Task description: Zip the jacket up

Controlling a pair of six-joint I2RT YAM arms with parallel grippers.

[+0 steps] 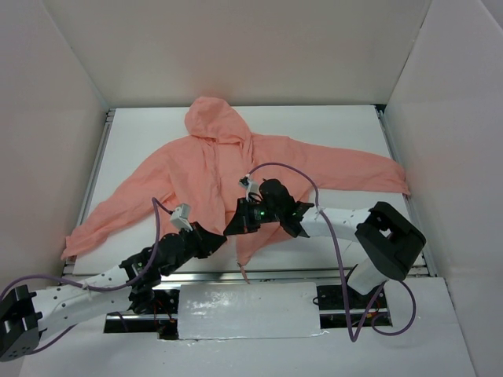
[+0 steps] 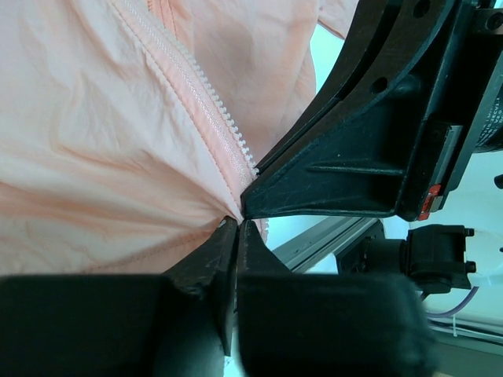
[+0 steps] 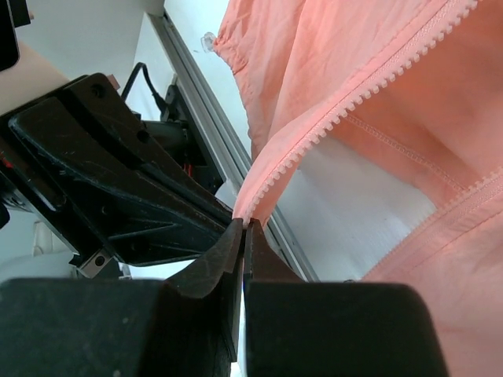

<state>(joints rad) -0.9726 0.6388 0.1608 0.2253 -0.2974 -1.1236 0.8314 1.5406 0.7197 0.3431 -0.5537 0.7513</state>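
Two grippers meet at the bottom edge of the jacket (image 1: pixel 236 169), which lies spread on the white desk (image 1: pixel 338 129) with its hood (image 1: pixel 211 118) at the far end and its sleeves flung out to either side. The left gripper (image 2: pixel 234 226) is closed tight, its tips pinching the fabric at the hem, just below where a row of zipper (image 2: pixel 208 106) teeth ends. The cloth gathers in creases toward that pinch. The right gripper (image 3: pixel 245 228) is likewise clamped shut, nipping the lowest end of a toothed strip that runs away from its tips up the jacket's front.

The two grippers stand tip to tip, almost touching. Whether they hold the same half or one each cannot be told. The teeth in view are unjoined, and bare desk shows between the front panels. The likely reason for this hold is to pin the foot of the zipper steady so its ends can be lined up and joined. On that reading, the task looks near its start. No slider can be made out.
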